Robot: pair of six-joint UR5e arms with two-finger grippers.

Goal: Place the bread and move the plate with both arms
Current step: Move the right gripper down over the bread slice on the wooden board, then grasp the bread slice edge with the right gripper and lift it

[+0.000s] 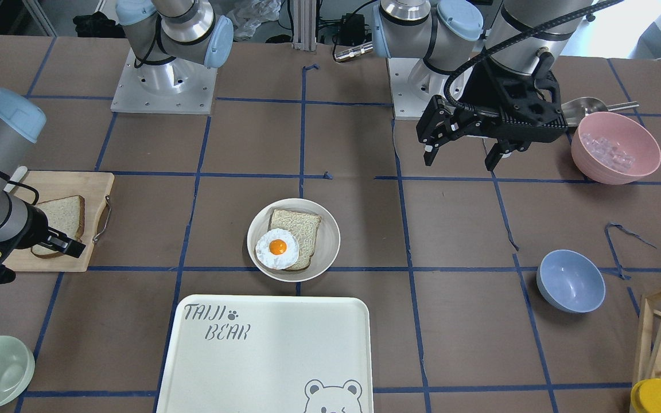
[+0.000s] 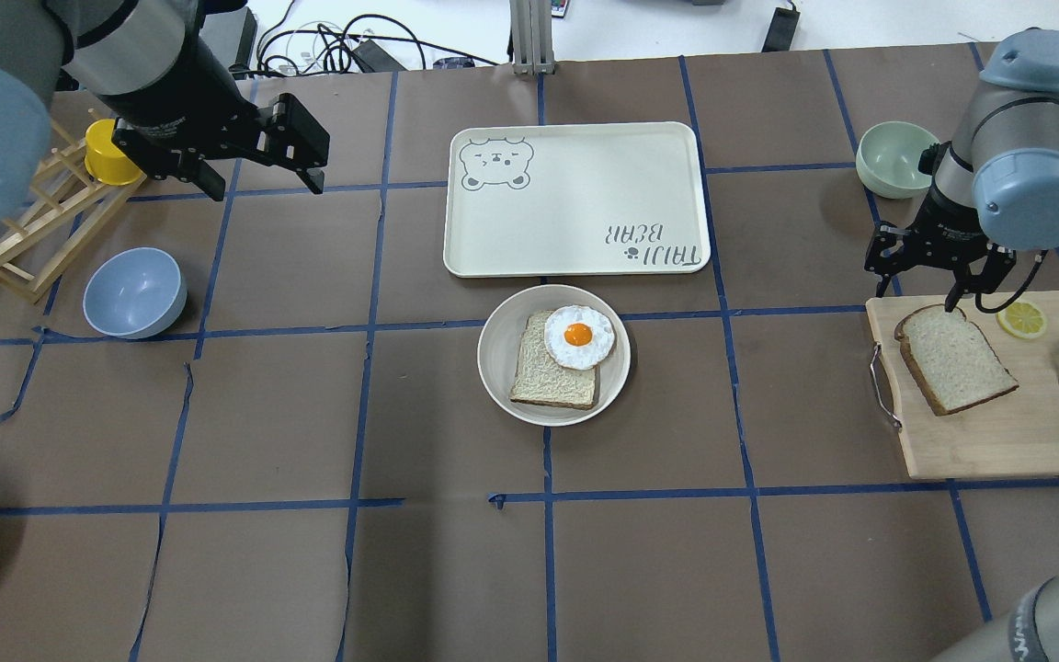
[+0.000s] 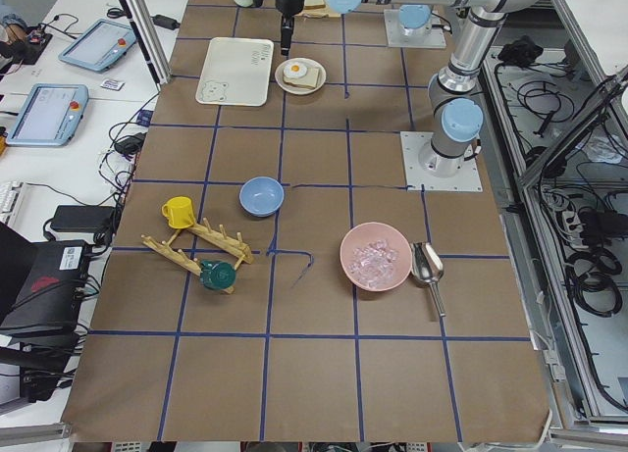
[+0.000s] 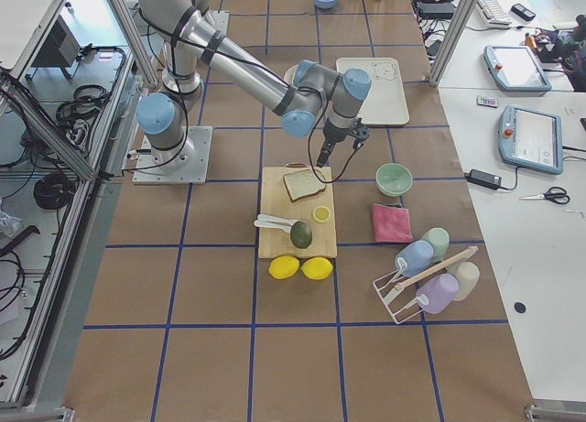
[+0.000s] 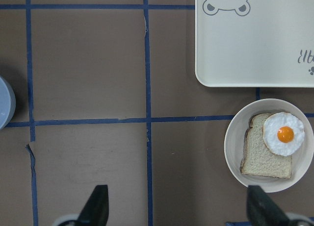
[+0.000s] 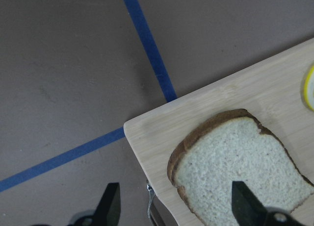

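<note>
The dark-crusted bread (image 2: 957,360) lies flat on a wooden cutting board (image 2: 980,437) at the table's right end; it also shows in the front view (image 1: 61,221) and the right wrist view (image 6: 240,167). My right gripper (image 2: 913,287) is open and empty, hovering over the board's far-left corner just above the bread's edge (image 6: 177,206). The plate (image 2: 493,368) sits mid-table and holds a paler slice (image 2: 548,372) topped by a fried egg (image 2: 579,336). My left gripper (image 2: 265,184) is open and empty, high above the table's left half, well away from the plate (image 5: 233,147).
A large white bear-print tray (image 2: 575,198) lies just beyond the plate. A blue bowl (image 2: 134,292), a wooden rack (image 2: 15,230) and a yellow cup (image 2: 107,156) are at the left. A green bowl (image 2: 893,158) stands near my right arm. A lemon slice (image 2: 1021,319) lies on the board.
</note>
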